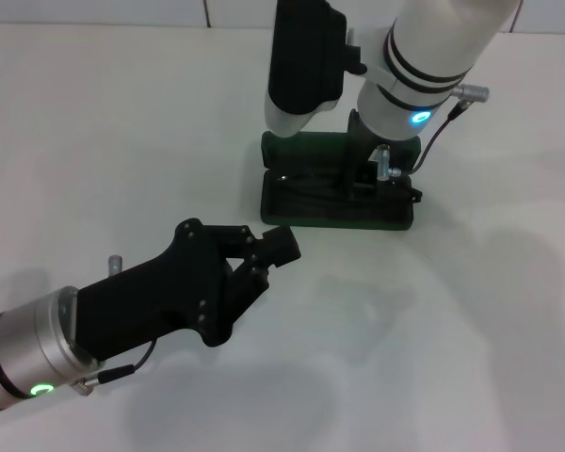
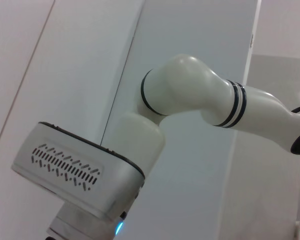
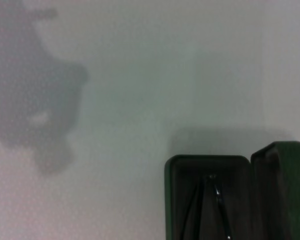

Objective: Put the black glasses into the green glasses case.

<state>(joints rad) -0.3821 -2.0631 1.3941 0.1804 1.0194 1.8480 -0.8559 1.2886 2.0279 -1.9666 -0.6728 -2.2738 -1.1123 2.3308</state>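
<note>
Right claw (image 1: 363,179) sits low inside the open case (image 1: 292,212), apparently placing the glasses (image 3: 212,210); grip unclear. Left claw (image 1: 273,247) idles closed nearby.

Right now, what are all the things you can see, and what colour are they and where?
green glasses case: one, dark green, open on the table toward the far middle, its lid raised behind the tray.
black glasses: one pair, thin black, lying inside the open case; only part of the frame shows.
table: one, white, under everything.
right gripper: one, black on a white arm, reaching down into the case from above; its fingers are hidden.
left gripper: one, black on a silver and white arm, high at the near left, tips toward the front edge of the case, holding nothing.
</note>
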